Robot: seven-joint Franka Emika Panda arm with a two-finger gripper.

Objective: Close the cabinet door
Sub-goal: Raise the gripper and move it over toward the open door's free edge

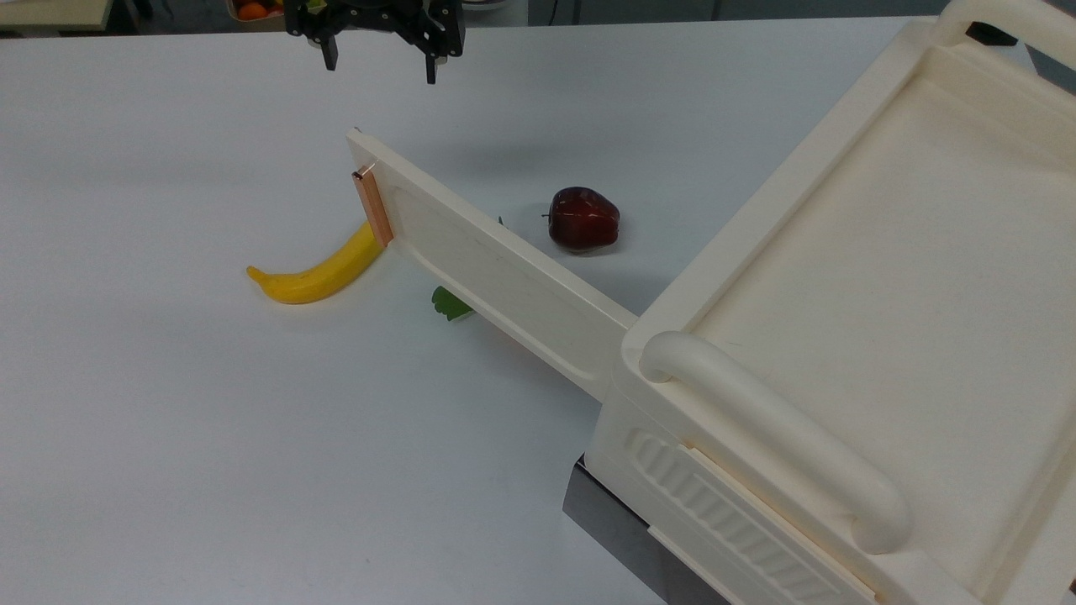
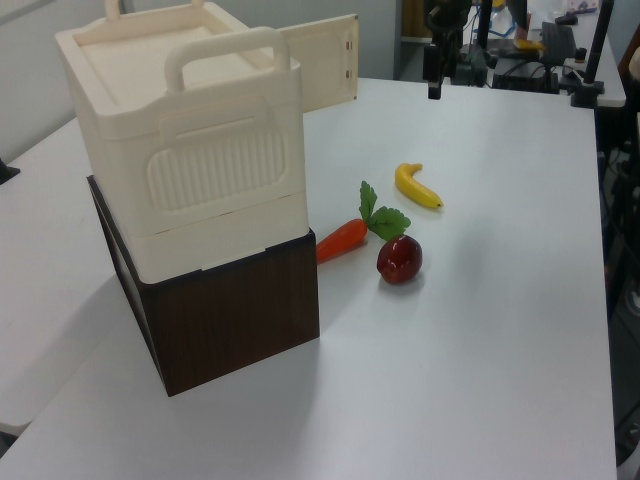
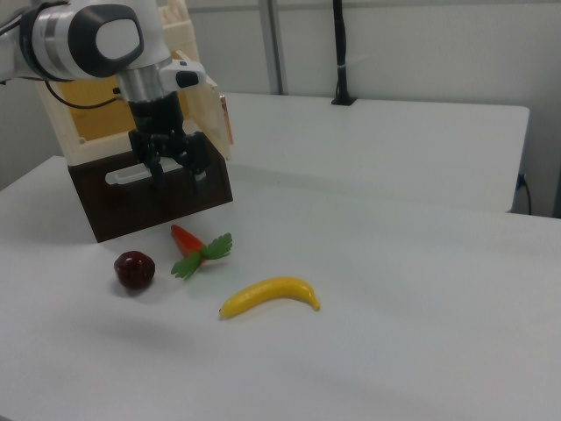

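A broad white counter (image 1: 168, 403) carries everything. The cabinet (image 1: 849, 336) sits at the counter's edge on the top view's right, raised on a dark wood-grain box (image 2: 235, 315). The cabinet door (image 1: 496, 269) stands swung open, reaching toward the counter's middle, its copper strip (image 1: 372, 207) at the free end. The gripper (image 1: 382, 63) hangs above the counter near the far edge in the top view, fingers spread wide, holding nothing. A banana (image 1: 319, 270), apple (image 1: 583, 219) and carrot (image 2: 342, 238) lie near the door.
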